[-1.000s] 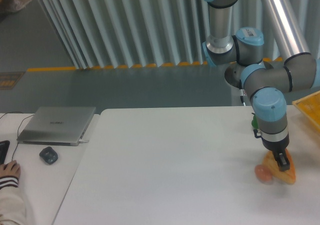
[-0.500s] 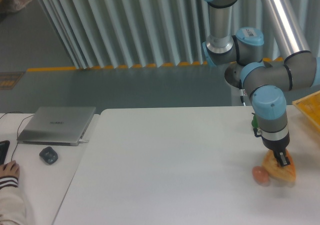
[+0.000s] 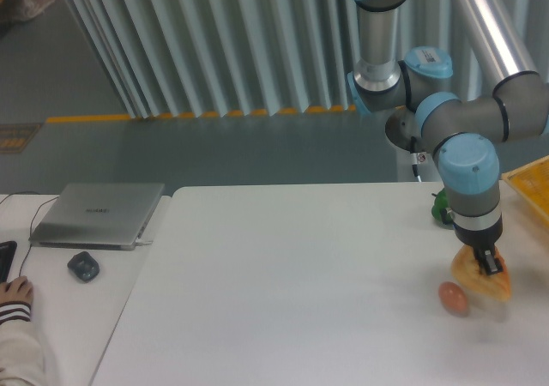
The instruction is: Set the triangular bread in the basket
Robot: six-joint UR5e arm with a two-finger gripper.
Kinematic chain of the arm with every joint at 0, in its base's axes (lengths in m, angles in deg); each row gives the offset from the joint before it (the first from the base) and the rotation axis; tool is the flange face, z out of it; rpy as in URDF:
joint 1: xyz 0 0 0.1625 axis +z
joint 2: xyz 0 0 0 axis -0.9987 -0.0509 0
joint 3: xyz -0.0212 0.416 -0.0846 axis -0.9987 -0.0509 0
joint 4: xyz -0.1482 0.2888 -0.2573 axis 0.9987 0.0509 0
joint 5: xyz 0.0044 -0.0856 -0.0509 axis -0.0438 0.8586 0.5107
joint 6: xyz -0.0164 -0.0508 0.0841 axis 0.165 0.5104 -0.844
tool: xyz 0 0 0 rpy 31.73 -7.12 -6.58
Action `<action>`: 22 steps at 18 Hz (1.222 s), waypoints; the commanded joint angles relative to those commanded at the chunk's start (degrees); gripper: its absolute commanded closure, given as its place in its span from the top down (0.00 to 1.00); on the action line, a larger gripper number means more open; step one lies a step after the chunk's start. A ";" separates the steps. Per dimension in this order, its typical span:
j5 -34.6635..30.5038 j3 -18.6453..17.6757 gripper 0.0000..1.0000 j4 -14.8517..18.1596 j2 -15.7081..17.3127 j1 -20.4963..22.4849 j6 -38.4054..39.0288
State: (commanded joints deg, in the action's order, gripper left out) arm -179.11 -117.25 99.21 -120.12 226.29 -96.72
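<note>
Fixed camera view: nearest the lens, a sleeved hand (image 3: 15, 293) rests at the desk's (image 3: 283, 283) left edge, beside a mouse (image 3: 83, 267) and a closed laptop (image 3: 97, 214). Across the desk, the end effector (image 3: 489, 262) is clamped on the triangular bread (image 3: 482, 276), which now hangs just clear of the surface, higher than a second ago, leaving the small brown egg (image 3: 453, 298) behind on the desk. The lift is still under way; the carry has not begun. Further back, a green pepper (image 3: 441, 208) sits partly hidden behind the arm. The basket (image 3: 529, 183) shows at the right edge, with nothing visibly between.
</note>
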 joint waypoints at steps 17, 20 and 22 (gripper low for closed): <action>-0.09 3.78 0.30 6.60 3.08 14.59 -31.28; 0.00 3.78 0.30 6.52 2.99 17.49 -37.96; 0.18 2.56 0.35 4.68 2.82 18.11 -39.38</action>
State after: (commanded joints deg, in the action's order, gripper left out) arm -178.94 -114.69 103.89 -117.30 244.41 -136.10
